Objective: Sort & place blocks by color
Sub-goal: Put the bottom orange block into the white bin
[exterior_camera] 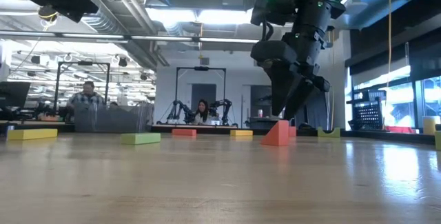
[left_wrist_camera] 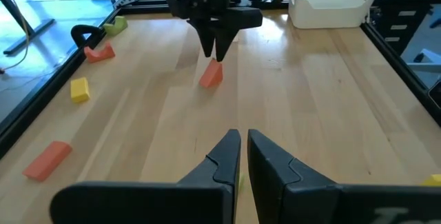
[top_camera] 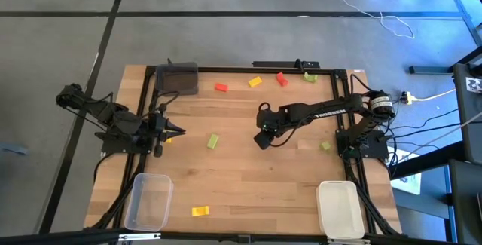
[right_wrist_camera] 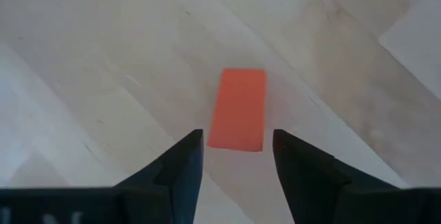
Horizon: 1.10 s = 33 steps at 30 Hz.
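Both arms are matte black w/ chunky segmented links. Left arm [top_camera: 113, 117], at left of the high view, has black cables looping off its rear joint. Right arm [top_camera: 316, 113], right of centre, carries white lettering along its long link, too small to read, plus a round silver-and-black motor housing near its base w/ dark cables trailing off to the right edge. Left gripper [left_wrist_camera: 242, 156]: two flat black wedge-shaped fingers, angular, tapering to thin tips. Right gripper [right_wrist_camera: 234, 156]: same dark tapered fingers w/ smooth inner faces. A green LED glows near the top of the right arm in the low view.
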{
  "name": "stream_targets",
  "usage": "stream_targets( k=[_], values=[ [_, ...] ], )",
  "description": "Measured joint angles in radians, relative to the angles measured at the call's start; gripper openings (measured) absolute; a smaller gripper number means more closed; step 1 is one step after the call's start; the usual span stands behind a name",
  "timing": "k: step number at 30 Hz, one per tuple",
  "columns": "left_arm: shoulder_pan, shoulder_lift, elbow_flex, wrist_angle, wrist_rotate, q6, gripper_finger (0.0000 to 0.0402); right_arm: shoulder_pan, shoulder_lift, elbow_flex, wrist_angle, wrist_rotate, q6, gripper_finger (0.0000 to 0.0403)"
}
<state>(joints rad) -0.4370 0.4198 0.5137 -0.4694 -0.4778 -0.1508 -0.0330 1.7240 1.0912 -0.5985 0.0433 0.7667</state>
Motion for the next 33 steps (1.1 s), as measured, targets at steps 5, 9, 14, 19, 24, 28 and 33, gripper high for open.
stream_targets(
  k=[5, 9, 14, 19, 24, 28, 33],
  values=[
    [0.000, -0.001, 0.000, 0.000, 0.000, 0.000, 0.0022, 0.000, 0.019, -0.001, 0.014, -0.005, 0.004, 0.0175],
    [0.000, -0.001, 0.000, 0.007, 0.000, 0.003, 0.0022, 0.000, 0.047, -0.001, 0.023, -0.014, 0.009, 0.0175],
    [0.000, -0.001, 0.000, 0.013, -0.002, 0.003, 0.0022, -0.002, 0.078, -0.001, 0.031, -0.027, 0.006, 0.0175],
    [0.000, -0.001, 0.000, 0.013, -0.002, 0.003, 0.0022, -0.002, 0.098, -0.001, 0.079, -0.014, -0.015, 0.0175],
    [0.000, -0.001, 0.000, 0.013, -0.003, 0.003, 0.0022, -0.002, 0.113, -0.001, 0.129, -0.011, -0.067, 0.0175],
    [0.000, -0.001, 0.000, 0.014, -0.003, 0.003, 0.0022, -0.002, 0.140, 0.000, 0.139, -0.011, -0.083, 0.0175],
    [0.000, -0.001, 0.000, 0.014, -0.003, 0.003, 0.0022, -0.001, 0.161, 0.002, 0.145, -0.004, -0.146, 0.0175]
  ],
)
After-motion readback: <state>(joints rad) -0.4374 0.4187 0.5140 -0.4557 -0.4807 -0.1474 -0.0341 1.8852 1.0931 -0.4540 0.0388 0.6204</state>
